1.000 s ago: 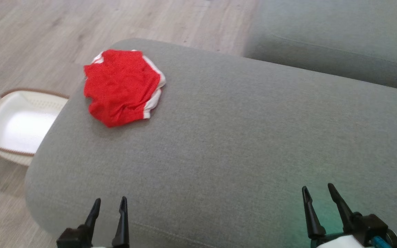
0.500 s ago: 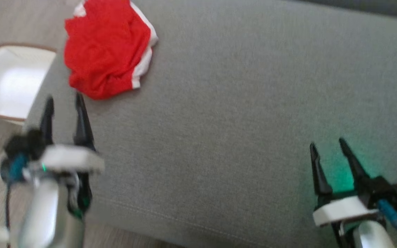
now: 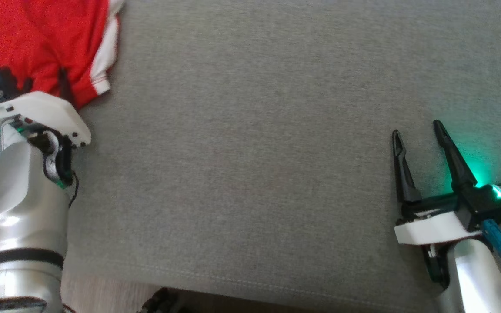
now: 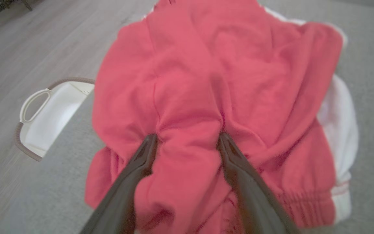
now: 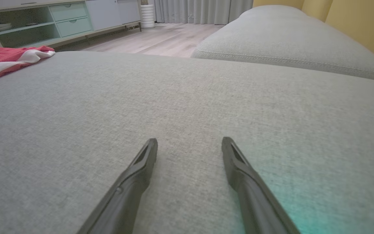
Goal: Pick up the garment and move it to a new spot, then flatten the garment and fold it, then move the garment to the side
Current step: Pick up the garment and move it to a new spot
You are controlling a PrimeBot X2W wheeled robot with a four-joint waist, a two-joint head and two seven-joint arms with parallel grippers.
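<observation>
My left fingers (image 4: 143,159) are spread wide, tips pressed into the red garment (image 4: 206,81), with a ridge of cloth bunched between them but not pinched. The garment, white-trimmed and crumpled, lies at the far left of the grey sofa seat (image 3: 255,130), close to its left edge. A white basket (image 4: 34,110) sits on the wood floor (image 4: 28,48) just past that edge. My right fingers (image 3: 400,169) are also wide, holding nothing, low over bare seat at near right, well apart from the garment.

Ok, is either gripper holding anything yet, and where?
Nothing held. Left gripper is open, straddling a fold of the red garment; right gripper open above the cushion.
</observation>
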